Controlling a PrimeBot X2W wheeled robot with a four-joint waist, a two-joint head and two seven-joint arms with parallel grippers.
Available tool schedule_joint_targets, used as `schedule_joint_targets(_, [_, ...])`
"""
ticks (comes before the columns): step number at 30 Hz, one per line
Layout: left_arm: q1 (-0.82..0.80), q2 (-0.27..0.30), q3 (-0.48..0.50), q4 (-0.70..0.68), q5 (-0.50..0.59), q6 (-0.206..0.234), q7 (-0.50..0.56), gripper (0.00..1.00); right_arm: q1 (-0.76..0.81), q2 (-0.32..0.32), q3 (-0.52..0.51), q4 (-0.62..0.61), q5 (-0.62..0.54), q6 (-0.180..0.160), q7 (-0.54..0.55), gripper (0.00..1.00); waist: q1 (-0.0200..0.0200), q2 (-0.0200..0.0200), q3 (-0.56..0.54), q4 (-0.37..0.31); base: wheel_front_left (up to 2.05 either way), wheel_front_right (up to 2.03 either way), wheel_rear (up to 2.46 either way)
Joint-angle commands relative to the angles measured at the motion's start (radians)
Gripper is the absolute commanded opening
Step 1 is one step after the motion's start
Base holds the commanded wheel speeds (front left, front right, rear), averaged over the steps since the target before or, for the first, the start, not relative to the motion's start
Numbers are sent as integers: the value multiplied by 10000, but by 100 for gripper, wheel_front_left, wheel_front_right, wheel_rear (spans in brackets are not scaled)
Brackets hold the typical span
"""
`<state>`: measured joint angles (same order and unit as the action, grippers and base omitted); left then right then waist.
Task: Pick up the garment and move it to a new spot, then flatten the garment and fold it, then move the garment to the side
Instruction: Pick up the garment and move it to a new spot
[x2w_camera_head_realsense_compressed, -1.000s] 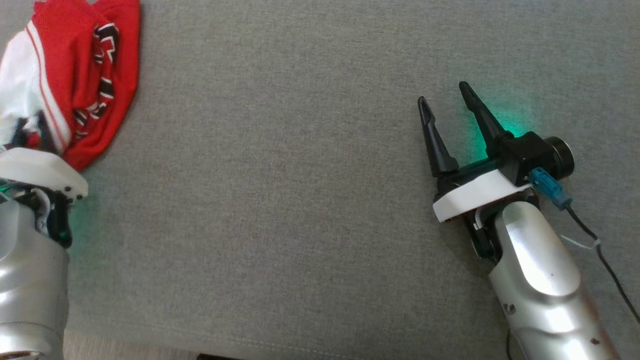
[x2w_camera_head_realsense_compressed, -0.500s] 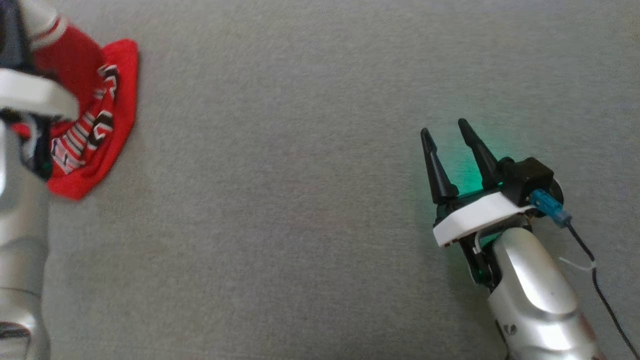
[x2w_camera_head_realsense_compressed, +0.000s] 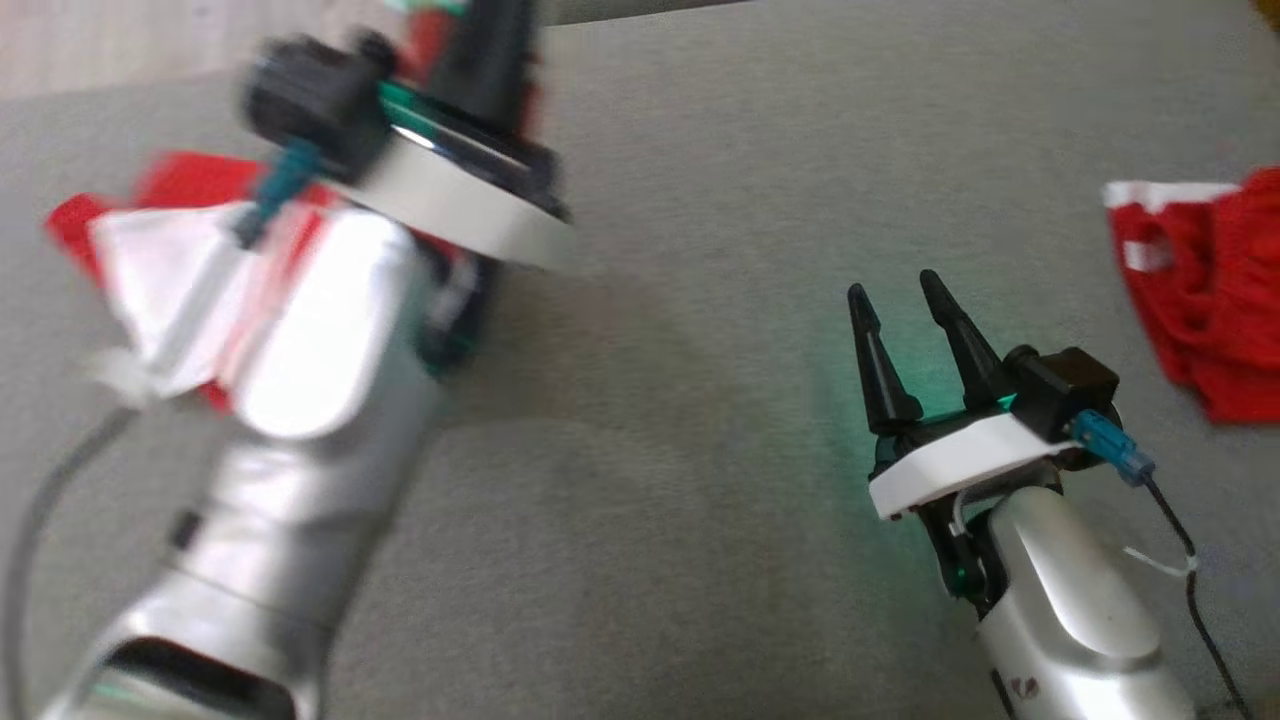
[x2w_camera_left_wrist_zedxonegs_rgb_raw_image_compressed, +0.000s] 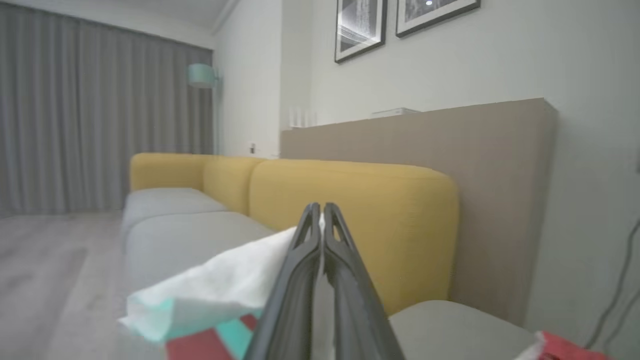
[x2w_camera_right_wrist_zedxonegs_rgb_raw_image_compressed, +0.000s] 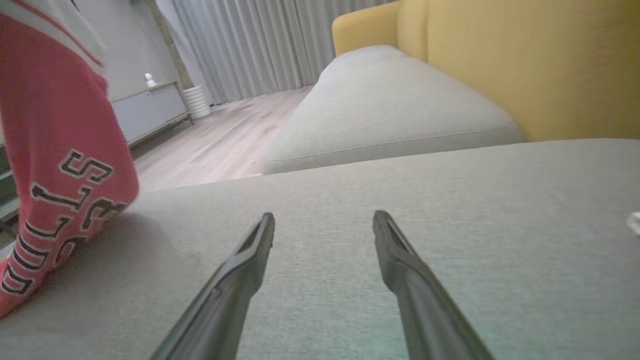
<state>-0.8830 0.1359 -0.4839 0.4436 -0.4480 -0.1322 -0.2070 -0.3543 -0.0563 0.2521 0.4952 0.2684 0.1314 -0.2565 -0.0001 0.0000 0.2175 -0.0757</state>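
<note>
The garment (x2w_camera_head_realsense_compressed: 165, 275), a red and white jersey with black-and-white lettering, hangs blurred from my raised left arm. My left gripper (x2w_camera_head_realsense_compressed: 487, 40) points toward the top of the head view. In the left wrist view this gripper (x2w_camera_left_wrist_zedxonegs_rgb_raw_image_compressed: 322, 210) is shut on a white fold of the garment (x2w_camera_left_wrist_zedxonegs_rgb_raw_image_compressed: 225, 290). The right wrist view shows the garment (x2w_camera_right_wrist_zedxonegs_rgb_raw_image_compressed: 55, 150) hanging at the left, its lower end on the grey cushion. My right gripper (x2w_camera_head_realsense_compressed: 905, 300) rests low over the cushion at the right, open, with nothing between its fingers (x2w_camera_right_wrist_zedxonegs_rgb_raw_image_compressed: 250, 265).
A second red and white cloth (x2w_camera_head_realsense_compressed: 1215, 300) lies on the grey sofa cushion (x2w_camera_head_realsense_compressed: 680, 200) at the far right. Yellow backrests (x2w_camera_right_wrist_zedxonegs_rgb_raw_image_compressed: 525, 65) run behind the seat. Wooden floor (x2w_camera_right_wrist_zedxonegs_rgb_raw_image_compressed: 210, 145) and a low cabinet (x2w_camera_right_wrist_zedxonegs_rgb_raw_image_compressed: 145, 110) lie beyond the cushion's edge.
My left gripper has shut on the garment and lifted it off the cushion, swinging up and right. The head camera has shifted, bringing the second red cloth into view. The right gripper stays open.
</note>
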Motion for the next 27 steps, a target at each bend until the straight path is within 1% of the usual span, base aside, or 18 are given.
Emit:
schedule_joint_targets(1, [-65,-84,-94,-270,-177,16,30,0,21,61,200,-393,103,-7,-52,100,1,0,-71,-695,0,0,0])
schedule_joint_targets(4, [97,-567,-686,-1,-433,16,-83,0,38,61,182,-396,172,-7,-52,100,1,0,27,-1026,0,0,0])
schedule_joint_targets(8, [435,-815,-1259,460,-812,51,-335,0,55,61,197,-380,228,-7,-52,100,1,0,109,-1287,0,0,0])
schedule_joint_targets(9, [522,-831,-1375,593,-859,124,-385,27,56,61,181,-384,252,-7,-52,100,1,0,127,-1315,0,0,0])
schedule_joint_targets(10, [608,-841,-1481,749,-881,210,-423,100,53,61,163,-389,269,-7,-52,100,1,0,140,-1331,0,0,0])
schedule_joint_targets(12, [787,-848,-1557,1072,-802,492,-488,100,39,61,106,-398,298,-7,-52,100,1,0,153,-1323,0,0,0])
schedule_joint_targets(15, [1168,-809,-1209,1399,-657,935,-536,100,15,61,-44,-430,295,-7,-53,100,1,0,138,-1207,0,0,0])
schedule_joint_targets(19, [2205,-221,-182,1038,-118,1447,-543,100,42,61,-285,-450,231,-7,-53,100,1,0,45,-982,0,0,0])
schedule_joint_targets(20, [2985,117,458,716,185,1738,-544,100,100,61,-390,-450,190,-7,-53,100,1,0,-53,-865,0,0,0])
schedule_joint_targets(21, [3416,243,814,558,289,1863,-545,100,136,61,-435,-451,163,-7,-53,100,1,0,-105,-814,0,0,0])
schedule_joint_targets(22, [3416,243,814,558,289,1863,-545,100,136,61,-435,-451,163,-7,-53,100,1,0,-105,-814,0,0,0])
schedule_joint_targets(25, [4791,488,1841,-56,734,2157,-546,100,282,61,-584,-435,86,-7,-53,100,1,0,-280,-655,0,0,0])
schedule_joint_targets(27, [5758,495,2425,-344,969,2206,-546,100,419,61,-660,-421,60,-7,-53,100,1,0,-426,-560,0,0,0])
